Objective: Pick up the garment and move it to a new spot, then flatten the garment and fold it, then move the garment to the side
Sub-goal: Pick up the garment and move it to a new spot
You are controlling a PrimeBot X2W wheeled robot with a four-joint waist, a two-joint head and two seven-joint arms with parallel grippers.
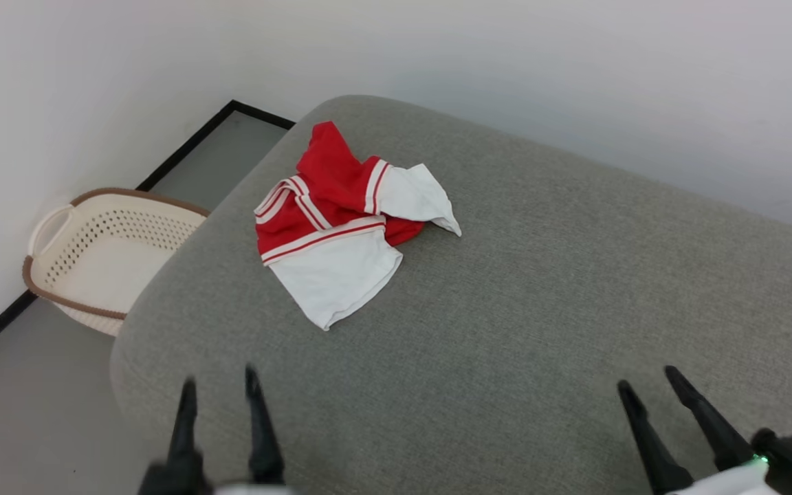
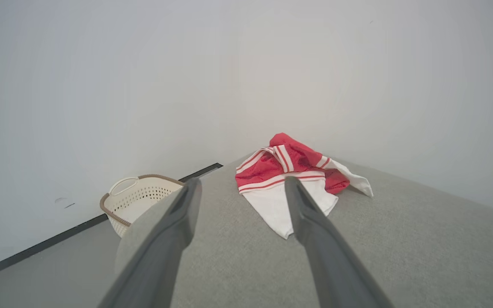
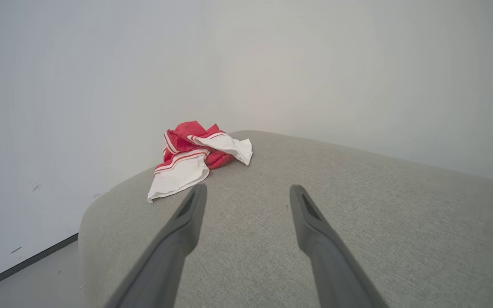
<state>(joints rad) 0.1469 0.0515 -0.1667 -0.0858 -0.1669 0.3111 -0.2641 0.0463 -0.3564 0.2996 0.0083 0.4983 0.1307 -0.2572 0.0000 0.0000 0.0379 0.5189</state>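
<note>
Crumpled garment [image 1: 341, 220] on cushion [image 1: 540, 289], far-left part. Straight ahead of left gripper [image 1: 220, 377], well apart. Diagonally left of right gripper [image 1: 647, 378], farther off. Both spread wide, empty. Long axis near-to-far: white sleeve nearest, red beyond.

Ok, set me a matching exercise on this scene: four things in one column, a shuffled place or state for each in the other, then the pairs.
Column one:
1. garment
2. basket
3. left end effector
4. right end effector

Column two:
A. open, empty, lower right of the head view
B. standing on the floor by the wall
C. lying crumpled on the grey cushion
D. open, empty, lower left of the head view

Pairs: 1-C, 2-B, 3-D, 4-A
</note>
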